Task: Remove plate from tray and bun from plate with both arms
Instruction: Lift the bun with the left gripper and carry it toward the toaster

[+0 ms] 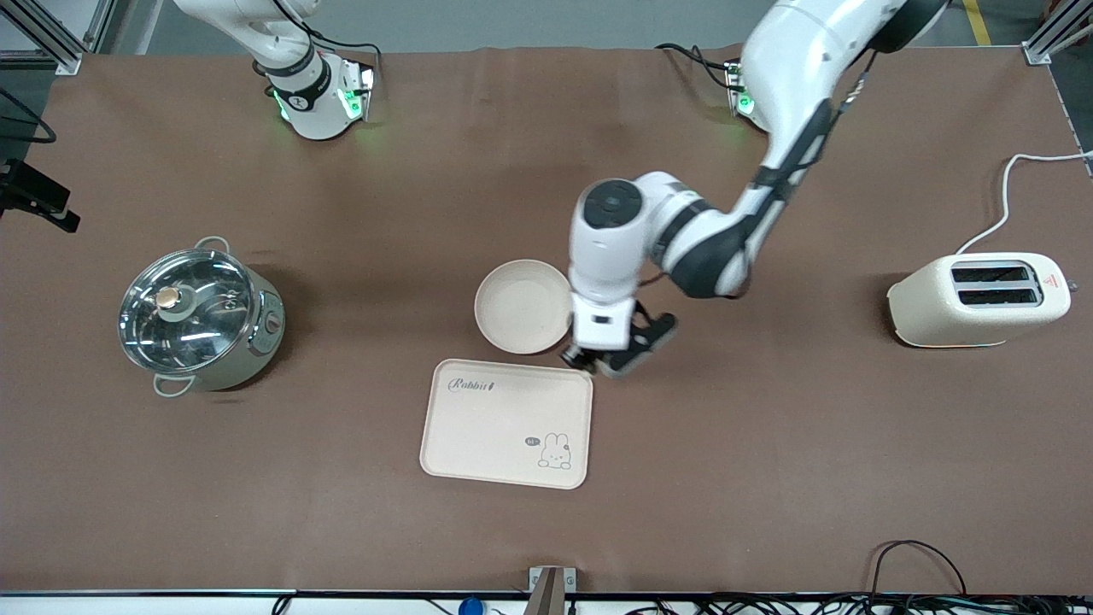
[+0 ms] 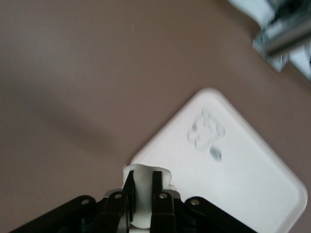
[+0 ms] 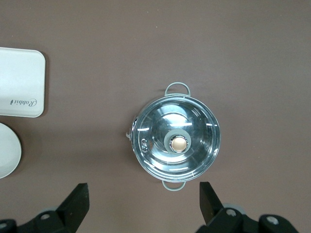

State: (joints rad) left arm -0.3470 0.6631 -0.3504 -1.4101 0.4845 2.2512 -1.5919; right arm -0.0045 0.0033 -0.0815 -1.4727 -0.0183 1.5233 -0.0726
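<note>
The plate [image 1: 523, 306] lies flat on the brown table, just farther from the front camera than the rabbit tray [image 1: 508, 424]; its edge shows in the right wrist view [image 3: 6, 150]. My left gripper [image 1: 591, 355] hangs beside the plate's rim, over the tray's corner toward the left arm's end. In the left wrist view the left gripper [image 2: 143, 189] is shut on the bun [image 2: 145, 175], a small cream-white lump. The front view hides the bun under the hand. My right gripper [image 3: 143, 204] is open and empty, high over the table near the pot, and waits.
A steel pot with a glass lid [image 1: 198, 318] stands toward the right arm's end and shows in the right wrist view [image 3: 176, 143]. A cream toaster [image 1: 982, 299] with its cord stands toward the left arm's end. The tray also shows in both wrist views [image 2: 233, 170] [image 3: 19, 82].
</note>
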